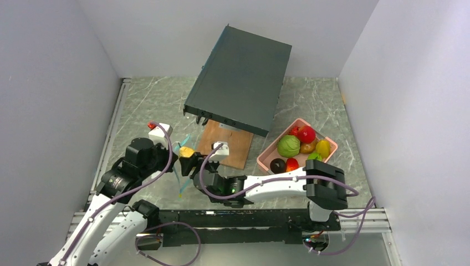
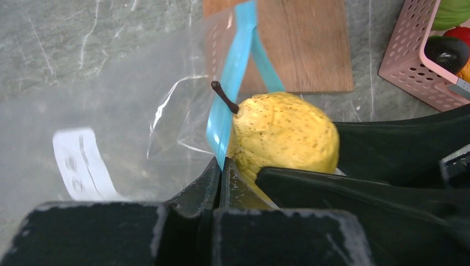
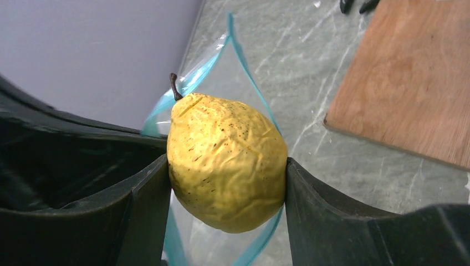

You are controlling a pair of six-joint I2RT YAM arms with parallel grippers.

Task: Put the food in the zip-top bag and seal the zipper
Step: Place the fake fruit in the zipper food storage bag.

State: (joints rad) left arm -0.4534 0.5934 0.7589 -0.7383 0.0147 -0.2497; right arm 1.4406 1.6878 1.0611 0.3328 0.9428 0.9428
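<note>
My right gripper (image 3: 227, 177) is shut on a yellow toy pear (image 3: 224, 158) and holds it over the open mouth of the clear zip-top bag (image 2: 111, 111). The pear also shows in the top view (image 1: 187, 151) and the left wrist view (image 2: 282, 136). My left gripper (image 2: 224, 169) is shut on the bag's teal zipper strip (image 2: 230, 83) and holds that edge up. In the right wrist view the two teal edges (image 3: 252, 91) spread apart below the pear. The remaining toy fruits and vegetables (image 1: 299, 147) lie in the pink tray (image 1: 266, 158) at the right.
A wooden board (image 1: 227, 144) lies behind the bag. A dark flat box (image 1: 241, 77) stands tilted on legs over the board's far end. Grey walls close in the left, back and right sides. The bag's white label (image 2: 83, 163) shows at the left.
</note>
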